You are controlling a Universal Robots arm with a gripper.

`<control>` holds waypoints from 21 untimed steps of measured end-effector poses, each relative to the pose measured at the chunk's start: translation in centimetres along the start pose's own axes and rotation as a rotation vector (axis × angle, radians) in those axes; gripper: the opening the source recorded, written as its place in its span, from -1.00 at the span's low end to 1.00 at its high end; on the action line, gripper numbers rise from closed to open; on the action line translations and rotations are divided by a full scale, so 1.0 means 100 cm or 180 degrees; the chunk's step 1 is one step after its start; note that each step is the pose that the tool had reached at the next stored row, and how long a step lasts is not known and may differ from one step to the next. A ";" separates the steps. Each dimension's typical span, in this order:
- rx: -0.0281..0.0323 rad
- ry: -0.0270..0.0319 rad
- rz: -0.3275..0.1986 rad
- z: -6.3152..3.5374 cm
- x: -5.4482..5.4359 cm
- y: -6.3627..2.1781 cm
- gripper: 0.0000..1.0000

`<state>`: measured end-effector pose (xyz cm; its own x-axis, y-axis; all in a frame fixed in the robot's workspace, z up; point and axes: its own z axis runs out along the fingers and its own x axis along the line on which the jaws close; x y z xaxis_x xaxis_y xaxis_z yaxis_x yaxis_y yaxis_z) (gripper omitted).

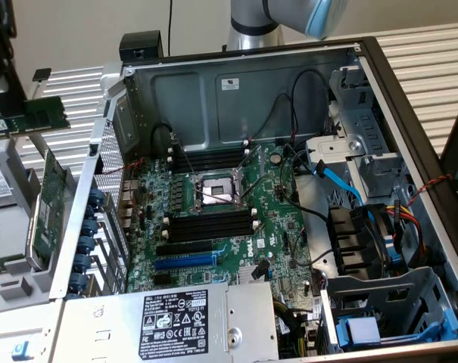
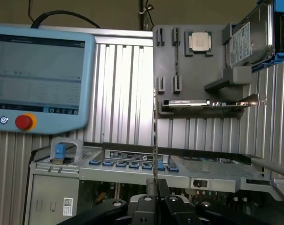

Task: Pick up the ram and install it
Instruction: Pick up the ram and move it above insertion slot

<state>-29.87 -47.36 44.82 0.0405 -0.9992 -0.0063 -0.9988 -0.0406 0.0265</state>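
Two jaws clamped together on ram (image 2: pixel 155 136), thin stick seen edge-on, standing upright out of grip. Beyond: open computer case (image 2: pixel 52 197), grey parts rack (image 2: pixel 198 70) with CPU (image 2: pixel 199 41) and hard drive (image 2: pixel 249 40), teach pendant (image 2: pixel 38 79). Exterior view: black memory slots (image 1: pixel 210 224) flank CPU socket (image 1: pixel 213 190) on motherboard (image 1: pixel 281 219).

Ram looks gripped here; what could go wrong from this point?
1. The black gripper pinches the thin, narrow ram stick, seen edge-on, near its middle; it could tilt and miss a slot.
2. Loose black cables lie beside the long black memory slots on the green motherboard; the stick might snag one going in.
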 end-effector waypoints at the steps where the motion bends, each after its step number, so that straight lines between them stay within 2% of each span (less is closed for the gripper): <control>1: 0.0000 0.0000 0.0001 -0.0003 0.000 -0.0044 -0.75; 18: -0.0001 0.0000 0.0000 -0.0025 0.001 -0.0817 -0.75; 21: -0.0001 0.0001 0.0000 -0.0025 -0.003 -0.0933 -0.75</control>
<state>-20.56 -46.67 44.83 0.0405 -0.9992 -0.0059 -0.9988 -0.0406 0.0269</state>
